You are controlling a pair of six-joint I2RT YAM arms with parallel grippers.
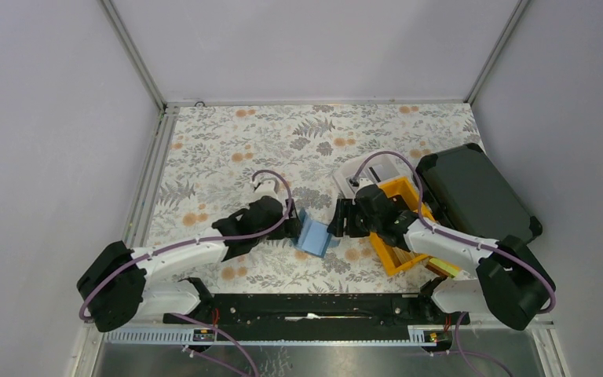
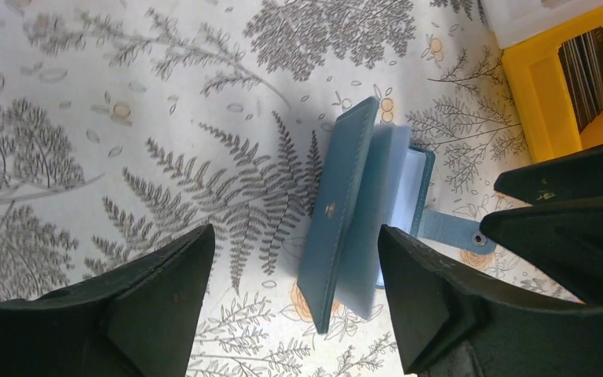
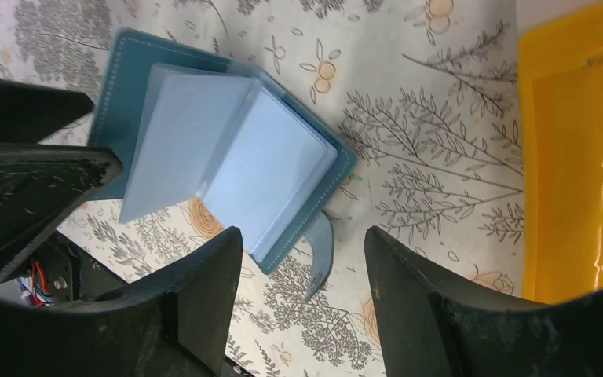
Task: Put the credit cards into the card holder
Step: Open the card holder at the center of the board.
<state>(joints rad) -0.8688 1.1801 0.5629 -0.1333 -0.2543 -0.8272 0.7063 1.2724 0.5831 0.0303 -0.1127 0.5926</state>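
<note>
Floral print covers the table, where the overhead view shows the teal card holder lying open between both arms. Our left pincer is spread wide around one upright stitched cover. Our right pincer is also spread, above the snap tab. The left wrist view shows us dark credit cards stacked in the glossy orange bin. The right wrist view reveals pale blue, translucent sleeves.
</note>
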